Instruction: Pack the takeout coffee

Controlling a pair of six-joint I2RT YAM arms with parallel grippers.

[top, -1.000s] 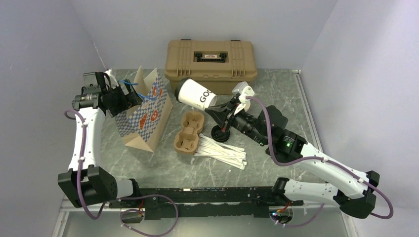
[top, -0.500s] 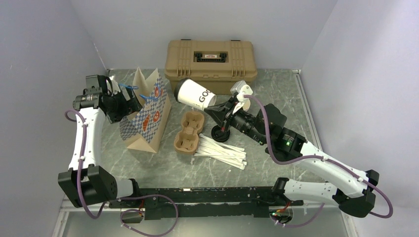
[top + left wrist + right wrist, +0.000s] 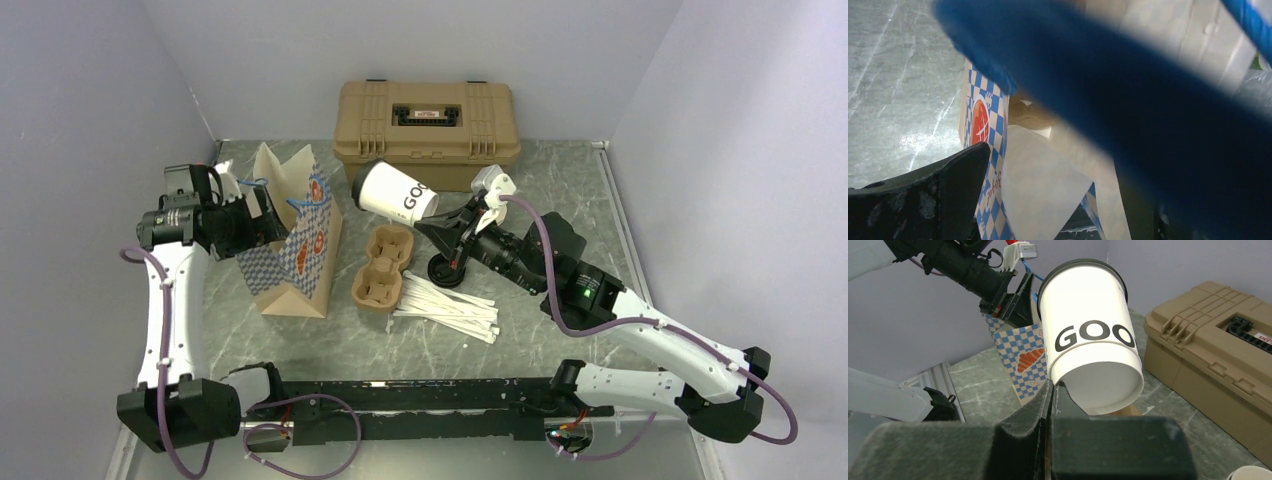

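Note:
The takeout coffee (image 3: 393, 192) is a white paper cup with dark lettering and a black lid; it hangs tilted above the table with the lid pointing left. My right gripper (image 3: 437, 213) is shut on its bottom rim, and the pinched rim shows in the right wrist view, takeout coffee (image 3: 1088, 340), right gripper (image 3: 1054, 386). A blue-and-white checked paper bag (image 3: 295, 250) stands at the left with its mouth open. My left gripper (image 3: 262, 215) is open at the bag's top edge. A blurred blue handle (image 3: 1128, 100) crosses the left wrist view, above the bag (image 3: 993, 150) and my left gripper (image 3: 1068, 200).
A tan hard case (image 3: 427, 120) sits at the back. A cardboard cup carrier (image 3: 382, 268) lies in the middle, with white straws (image 3: 448, 305) beside it. A round black lid (image 3: 447, 270) rests under the right arm. Grey walls close in on both sides.
My left arm has pulled toward the near left and the bag has shifted with it, standing more upright. The right arm and the cup have barely moved.

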